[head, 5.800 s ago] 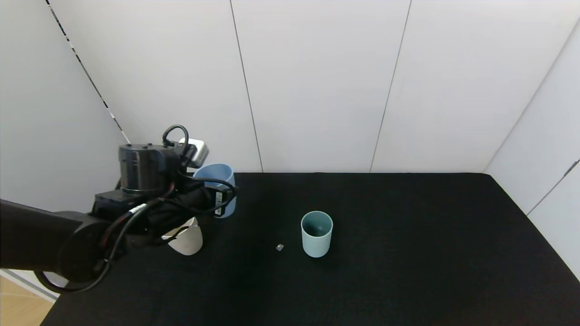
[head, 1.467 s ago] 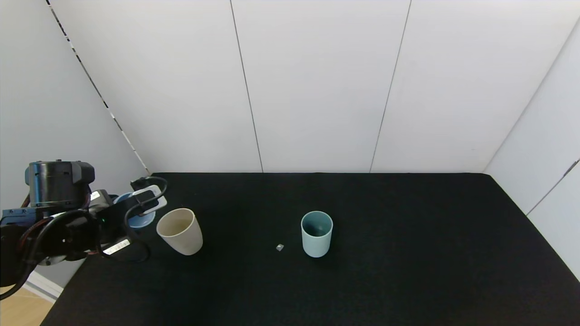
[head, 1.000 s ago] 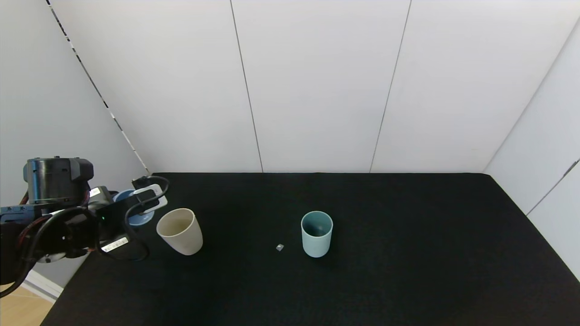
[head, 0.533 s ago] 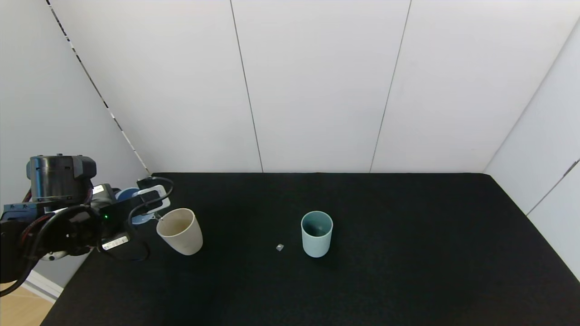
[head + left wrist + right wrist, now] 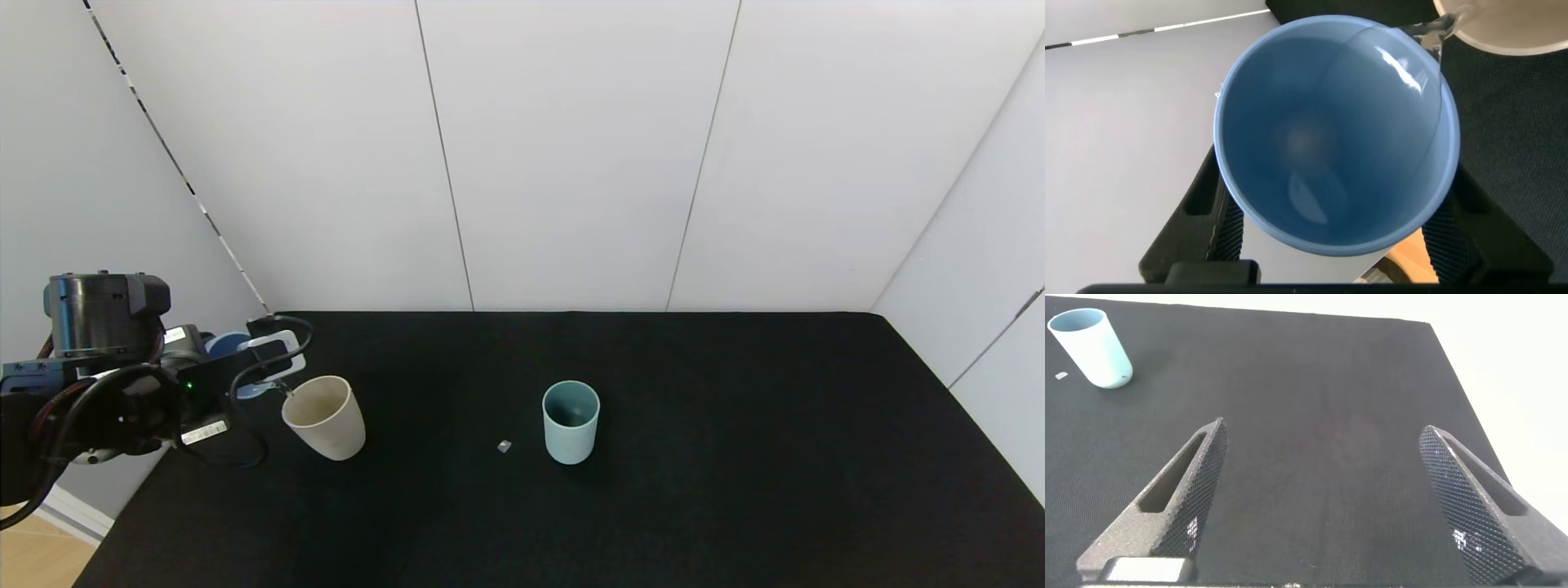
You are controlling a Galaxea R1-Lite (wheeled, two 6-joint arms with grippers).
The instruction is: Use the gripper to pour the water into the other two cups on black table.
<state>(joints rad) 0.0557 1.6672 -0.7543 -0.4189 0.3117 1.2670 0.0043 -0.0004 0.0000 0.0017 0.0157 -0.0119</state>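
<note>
Tapered cup (image 5: pixel 324 416) left on table (image 5: pixel 735 506); straight cup (image 5: pixel 571 421) centre, apart.

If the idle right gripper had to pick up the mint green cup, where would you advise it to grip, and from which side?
Grip the mint green cup around its mid-wall, coming in level from the robot's right. It stands upright, handleless and nearly straight-sided, with bare black table on that side. The right gripper is open there; the left gripper is busy tilting the light blue cup over the beige cup.

left arm (image 5: pixel 106 392): black, cylindrical joint | looping black cables | white labels | green LED | textured black jaws
</note>
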